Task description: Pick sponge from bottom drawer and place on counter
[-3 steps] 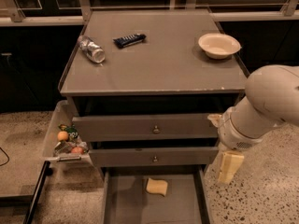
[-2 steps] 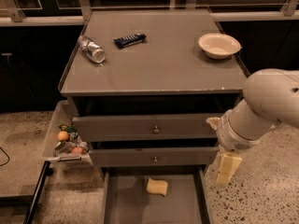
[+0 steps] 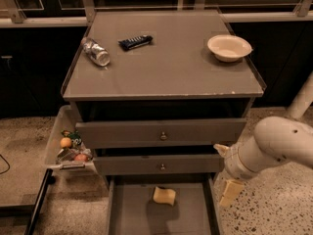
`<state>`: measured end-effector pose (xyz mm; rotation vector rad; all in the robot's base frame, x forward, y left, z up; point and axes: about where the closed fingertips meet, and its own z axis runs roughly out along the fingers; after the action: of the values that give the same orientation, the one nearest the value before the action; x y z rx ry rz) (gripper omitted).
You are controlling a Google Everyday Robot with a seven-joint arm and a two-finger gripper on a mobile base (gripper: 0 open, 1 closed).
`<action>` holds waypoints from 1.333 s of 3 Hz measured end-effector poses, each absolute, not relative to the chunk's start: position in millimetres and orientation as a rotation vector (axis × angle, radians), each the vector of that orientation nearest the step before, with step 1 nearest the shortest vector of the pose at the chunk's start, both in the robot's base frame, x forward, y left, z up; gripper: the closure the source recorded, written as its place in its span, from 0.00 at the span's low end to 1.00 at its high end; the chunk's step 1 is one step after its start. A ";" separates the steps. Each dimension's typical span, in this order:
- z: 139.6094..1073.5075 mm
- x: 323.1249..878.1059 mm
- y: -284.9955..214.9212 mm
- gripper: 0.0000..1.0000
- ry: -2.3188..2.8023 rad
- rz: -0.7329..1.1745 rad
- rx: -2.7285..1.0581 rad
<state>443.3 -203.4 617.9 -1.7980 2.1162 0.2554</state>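
Observation:
The pale yellow sponge (image 3: 164, 196) lies on the floor of the open bottom drawer (image 3: 132, 214), near its back and about the middle. My gripper (image 3: 229, 193) hangs at the end of the white arm, just outside the drawer's right wall, to the right of the sponge and apart from it. It holds nothing that I can see. The grey counter (image 3: 166, 67) is the cabinet top above the two knobbed drawers.
On the counter stand a white bowl (image 3: 229, 47) at the back right, a lying plastic bottle (image 3: 96, 52) at the left and a black bar (image 3: 135, 42) at the back. A side bin (image 3: 55, 136) with fruit and packets hangs on the cabinet's left.
My arm has dropped lower, and the gripper has come down beside the bottom drawer's right wall. The sponge has not moved.

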 end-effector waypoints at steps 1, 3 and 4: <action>556.0 449.4 -200.9 0.00 2.027 0.263 -1.769; 489.3 448.5 -192.3 0.00 1.995 0.326 -1.742; 452.3 453.9 -188.6 0.00 2.032 0.356 -1.703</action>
<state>453.9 -188.6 452.3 -1.7029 2.0318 0.3558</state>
